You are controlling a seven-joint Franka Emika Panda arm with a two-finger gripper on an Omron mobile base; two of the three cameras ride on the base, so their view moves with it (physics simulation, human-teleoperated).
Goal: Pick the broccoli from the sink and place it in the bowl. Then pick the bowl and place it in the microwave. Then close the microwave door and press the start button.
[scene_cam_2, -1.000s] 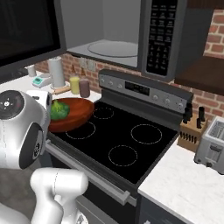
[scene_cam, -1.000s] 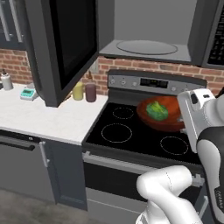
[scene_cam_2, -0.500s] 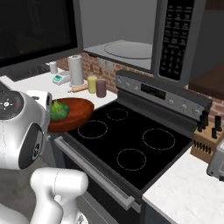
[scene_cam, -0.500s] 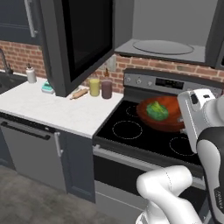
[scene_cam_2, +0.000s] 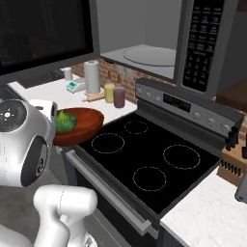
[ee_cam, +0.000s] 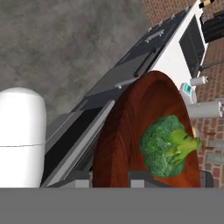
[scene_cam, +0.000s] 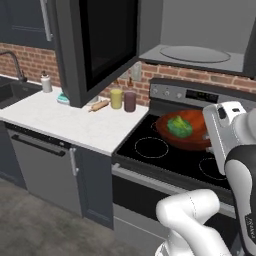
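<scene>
Gripper: we hold the gripper (ee_cam: 111,181) clamped on the near rim of the bowl (ee_cam: 144,131), one fingertip on each side of the wall; in the hand view the rim runs down between the two dark tips.

Bowl: carried in the air, roughly level, just ahead of the gripper and over the front of the stove (scene_cam: 170,160). We judge it is kept level so the load does not roll out.

Broccoli: the broccoli (ee_cam: 168,146) lies inside the bowl, a little past the fingertips and toward the far side of the bowl floor (its pale stalk points up). That part of the task looks done.

Microwave: the microwave (scene_cam_2: 159,43) sits above and beyond the gripper, over the stove, its cavity bare with the round glass turntable (scene_cam: 195,53) showing.

Microwave door: the microwave door (scene_cam: 100,45) stands swung wide to the gripper's left, which leaves the mouth free for the bowl.

Step in hand: we judge the bowl is on its way up into the cavity; it hangs well below the turntable, so a lift and a push forward are needed.

Risk: a rim grip on a wide bowl gives leverage to tilt; the bowl's far edge could clip the cavity's lower lip.

Sink: the sink (scene_cam: 12,92) lies far off to the gripper's left.
</scene>
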